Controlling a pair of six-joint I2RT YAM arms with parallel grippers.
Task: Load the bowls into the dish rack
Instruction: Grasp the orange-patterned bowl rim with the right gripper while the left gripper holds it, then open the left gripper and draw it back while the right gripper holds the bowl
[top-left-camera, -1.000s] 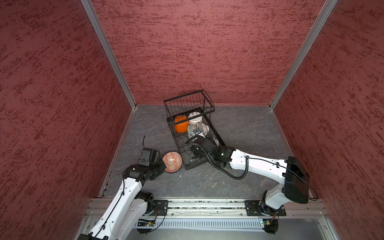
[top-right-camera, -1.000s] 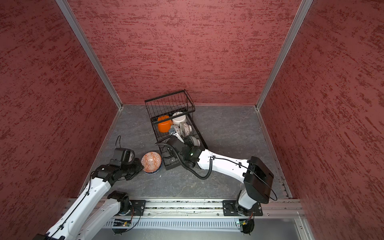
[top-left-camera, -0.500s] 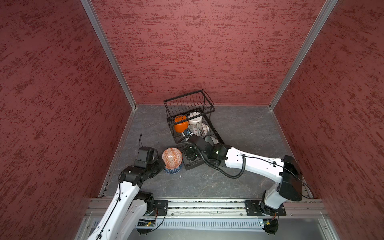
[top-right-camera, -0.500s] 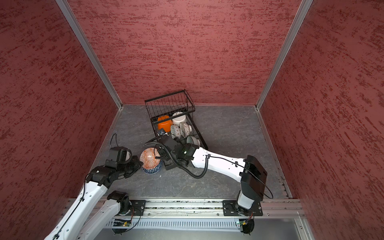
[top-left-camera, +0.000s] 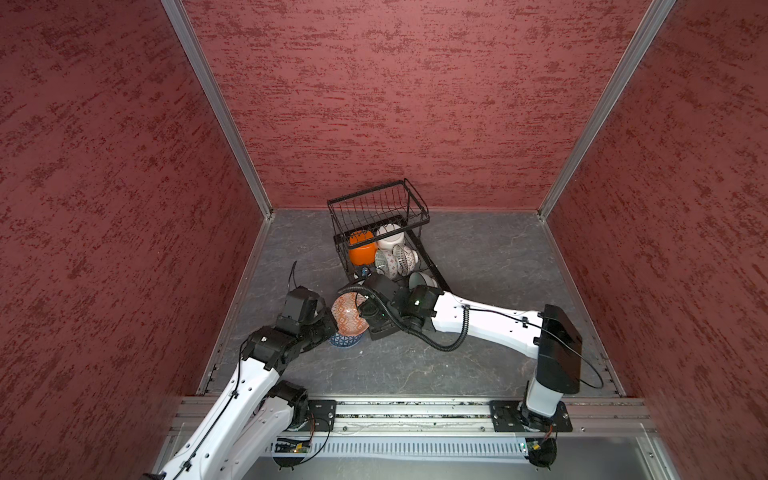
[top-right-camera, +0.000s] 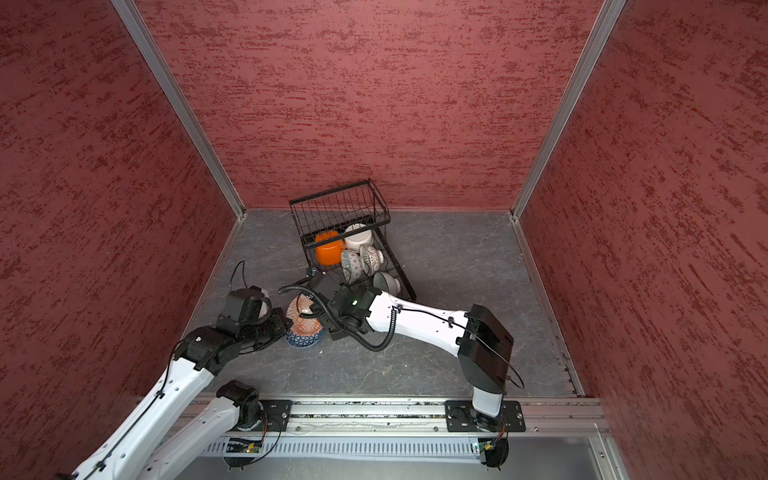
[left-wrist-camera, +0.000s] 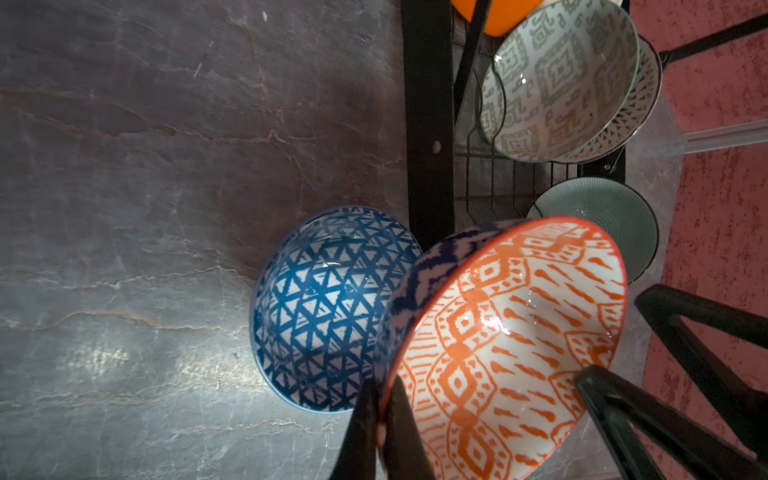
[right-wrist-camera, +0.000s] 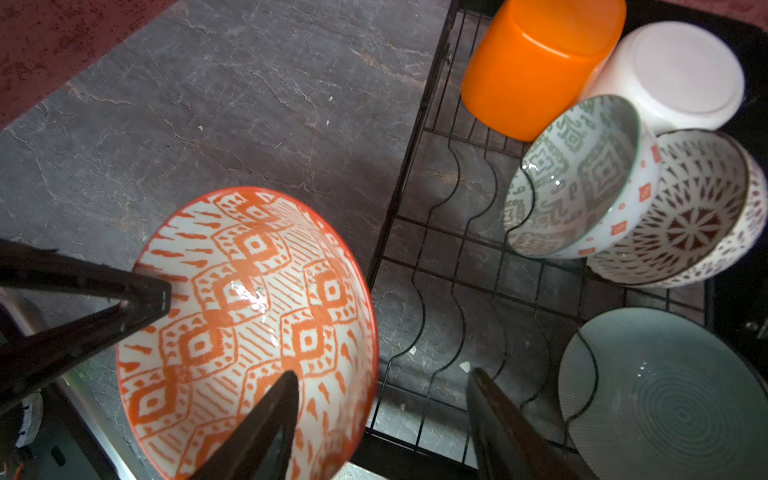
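Bowl (left-wrist-camera: 498, 345) in left hand (left-wrist-camera: 380, 399) (seemingly tight)

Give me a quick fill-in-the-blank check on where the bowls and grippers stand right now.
1. The left gripper pinches the orange-patterned bowl by its ____.
2. The right gripper has one finger inside that bowl and one outside, jaws ____.
3. The blue triangle bowl rests on the ____, not in the dish rack.
4. The dish rack holds ____ bowls.
Missing words: rim; open; table; three.
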